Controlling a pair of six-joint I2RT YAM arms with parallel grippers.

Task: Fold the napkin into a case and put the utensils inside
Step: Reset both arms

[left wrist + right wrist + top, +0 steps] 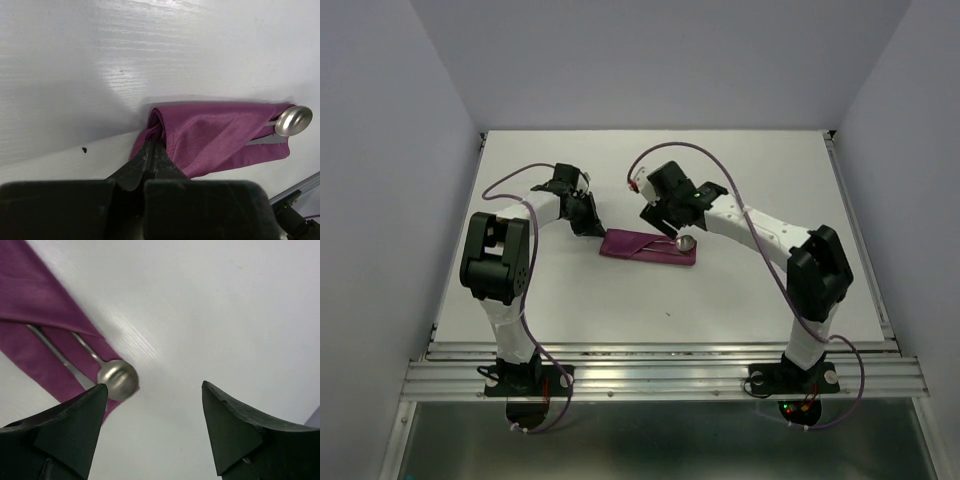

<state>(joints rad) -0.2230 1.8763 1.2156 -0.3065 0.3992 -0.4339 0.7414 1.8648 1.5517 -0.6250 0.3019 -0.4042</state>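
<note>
The fingers of the left gripper [151, 145] are pressing together and pinching a bunched fold at the left end of the case [215, 135], so that the plum cloth is gathering into a small ridge at the fingertips. How much cloth is lying between the pads is hard to make out, since the dark finger bodies are filling the near part of the left wrist view. The fingers of the right gripper [155, 387] are standing spread wide apart, holding nothing and touching nothing, with bare table [740, 300], part of the spoon's bowl and the case's corner showing in the gap between them. The spoon [118, 378] is lying inside the case with its round bowl jutting out past the right end, just beside one right finger in the right wrist view. The second utensil [50, 347], a slender rod-like handle, is lying alongside the spoon's stem, and most of its length is hidden under the upper fold. The case is lying flat near the middle of the table, its long side running left to right between the two grippers. The left arm is reaching forward and bending rightward at the wrist toward the case's left end. The right arm is stretching leftward across the table, its gripper hovering over the case's right end.
</note>
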